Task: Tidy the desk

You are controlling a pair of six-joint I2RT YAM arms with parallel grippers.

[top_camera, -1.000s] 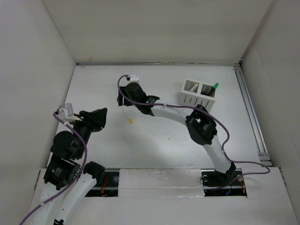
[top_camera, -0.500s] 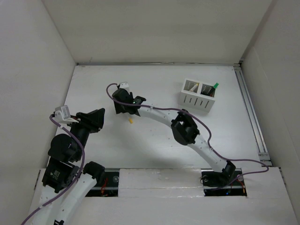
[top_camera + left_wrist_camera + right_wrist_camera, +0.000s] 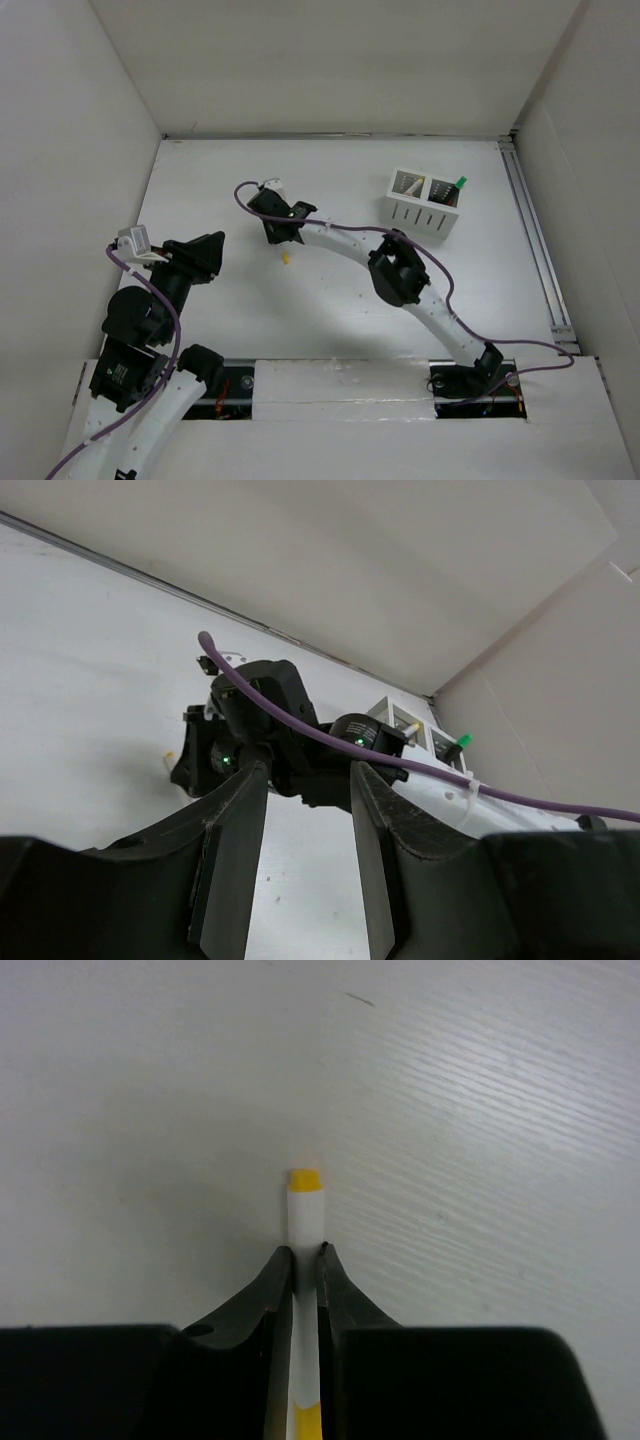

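The desk (image 3: 200, 180) is nearly tidy: the right gripper (image 3: 305, 1255), clenched on the yellow-tipped marker (image 3: 305, 1205), edges rightward from centre-left, probably toward the upper-right box (image 3: 423, 205).

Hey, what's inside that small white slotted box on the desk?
The white box has two compartments. A green-tipped item sticks out of the one nearer the rail; something pale leans in the other. The walls hide their lower parts, so neither can be identified.
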